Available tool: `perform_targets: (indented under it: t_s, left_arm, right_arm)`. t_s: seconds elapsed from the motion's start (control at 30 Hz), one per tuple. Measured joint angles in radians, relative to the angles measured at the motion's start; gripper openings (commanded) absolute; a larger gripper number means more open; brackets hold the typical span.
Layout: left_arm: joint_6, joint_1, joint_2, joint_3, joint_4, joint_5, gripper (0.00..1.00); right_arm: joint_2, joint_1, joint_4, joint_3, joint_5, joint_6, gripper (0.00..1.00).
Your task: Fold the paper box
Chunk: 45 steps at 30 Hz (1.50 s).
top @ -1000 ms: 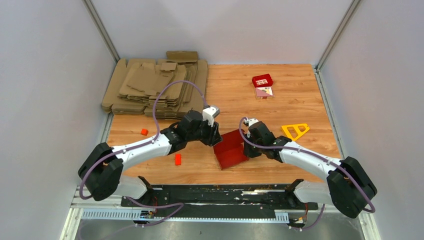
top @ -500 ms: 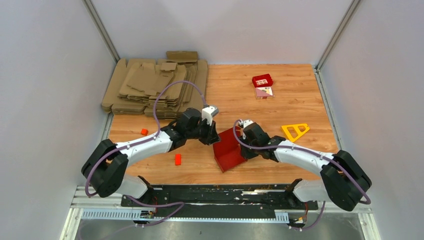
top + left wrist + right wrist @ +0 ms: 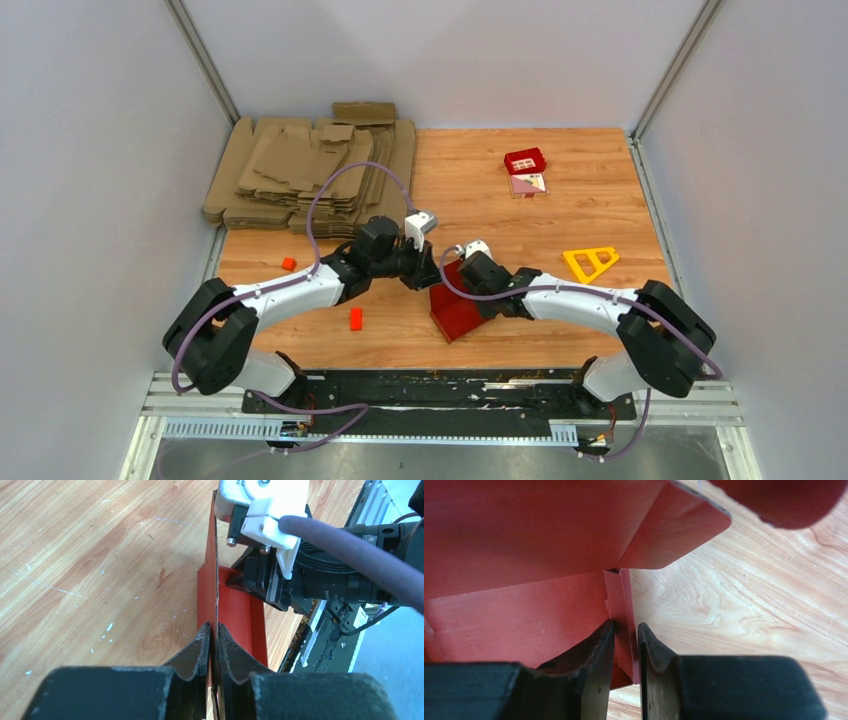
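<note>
I see the box (image 3: 455,308) on the tabletop (image 3: 560,190), front centre, squeezed between the left arm (image 3: 290,292) and right arm (image 3: 580,300). It is half formed: one wall stands up and the base panel lies flat on the wood. Left jaws are clenched on the box. In the left wrist view the fingers (image 3: 197,652) are pressed nearly together, with the thin top edge of the upright wall (image 3: 216,580) running edge-on straight out from between them. The red base (image 3: 240,625) lies just right of that wall, and the right arm's wrist (image 3: 300,575) sits close against its far side. Right jaws are part open around a tab of the box. In the right wrist view the fingers (image 3: 594,650) stand either side of a narrow red tab (image 3: 621,610) at a corner, where a big panel (image 3: 524,540) meets a folded-out flap (image 3: 674,530). That tab sits right in the gap, with space between the card and the left pad as far as I can tell. Both jaws meet the box from opposite sides, left from the far-left edge and right from the right side. Elsewhere: brown sheets (image 3: 300,170) stacked far left, two orange blocks (image 3: 355,319) (image 3: 288,263) near the left arm, a yellow triangle (image 3: 590,262) at right, and a red tile (image 3: 525,160) far back, all well apart from the box.
</note>
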Motion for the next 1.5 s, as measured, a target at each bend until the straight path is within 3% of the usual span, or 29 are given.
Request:
perform_targets:
  t_s: [0.3,0.47,0.57,1.0,1.5]
  left_arm:
    - [0.012,0.000,0.003,0.000,0.008,0.006,0.13]
    - [0.020,0.001,0.005,0.000,0.012,0.005,0.13]
    - [0.023,0.001,0.005,0.000,0.012,0.002,0.13]
    - [0.025,0.001,0.009,0.000,0.011,0.013,0.12]
    - [0.028,0.001,0.013,0.000,0.007,0.026,0.12]
  right_arm:
    - [0.012,0.021,-0.021,0.008,0.093,0.008,0.06]
    - [0.024,0.031,-0.038,0.024,0.140,0.035,0.05]
    - [0.033,0.034,-0.045,0.033,0.155,0.043,0.08]
    - [0.016,0.037,-0.054,0.035,0.151,0.057,0.37]
    - [-0.028,0.023,-0.055,0.036,0.099,0.056,0.35]
